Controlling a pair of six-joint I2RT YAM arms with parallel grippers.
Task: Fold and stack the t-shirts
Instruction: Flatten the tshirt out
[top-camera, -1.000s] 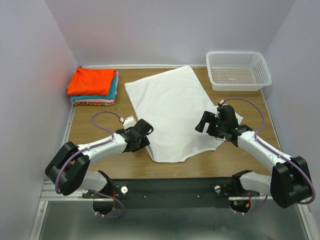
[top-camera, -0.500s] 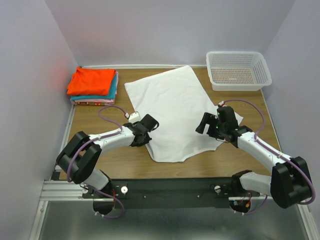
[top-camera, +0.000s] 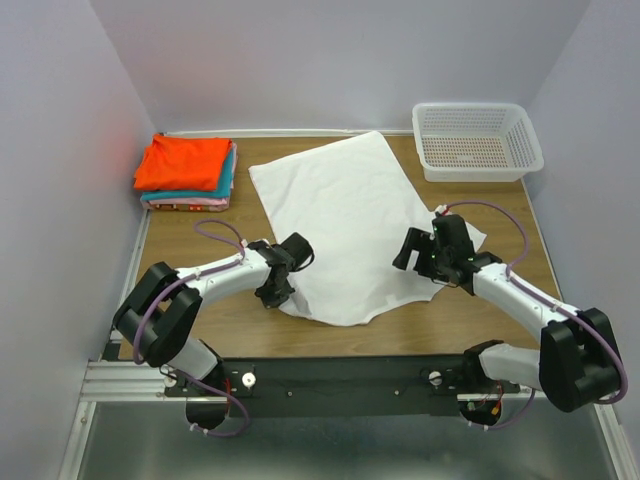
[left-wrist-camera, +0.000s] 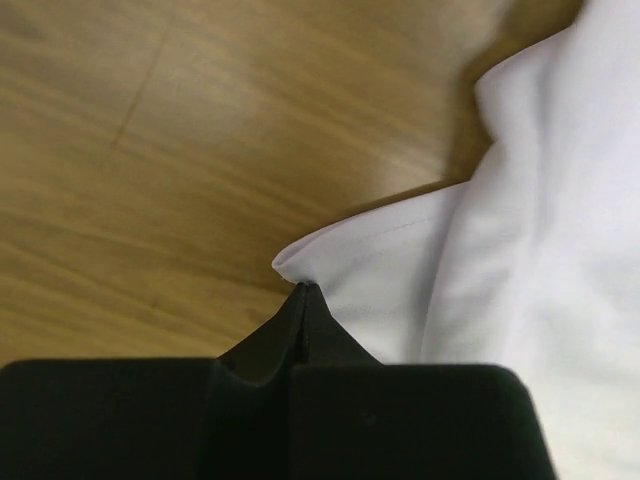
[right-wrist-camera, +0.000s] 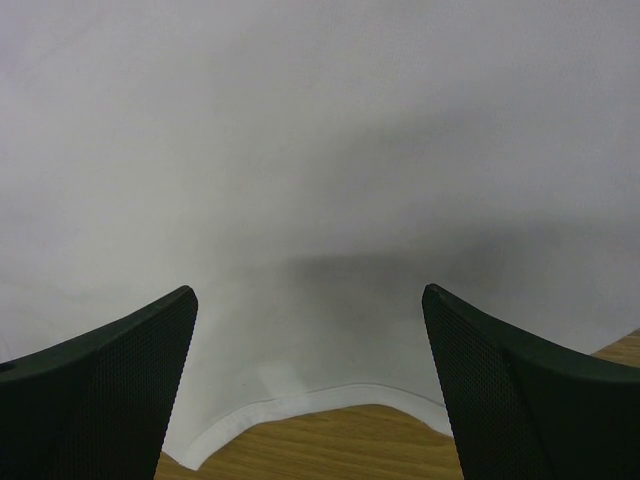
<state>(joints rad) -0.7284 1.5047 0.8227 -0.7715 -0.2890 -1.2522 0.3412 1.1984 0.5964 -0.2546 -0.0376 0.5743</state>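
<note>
One white t-shirt (top-camera: 345, 225): spread flat across the middle of the table.
Left gripper (left-wrist-camera: 303, 292): clamped tight on the shirt's near-left hem, cloth bunched at the tips.
Right gripper (right-wrist-camera: 308, 295): jaws wide, low over the shirt's right edge, holding nothing.
Folded stack (top-camera: 187, 172): orange-red over teal and pink, far-left corner.
Surface: wooden table (top-camera: 400, 335).
Room: plain lilac walls (top-camera: 330, 60); white mesh basket (top-camera: 480, 165) at far right.
</note>
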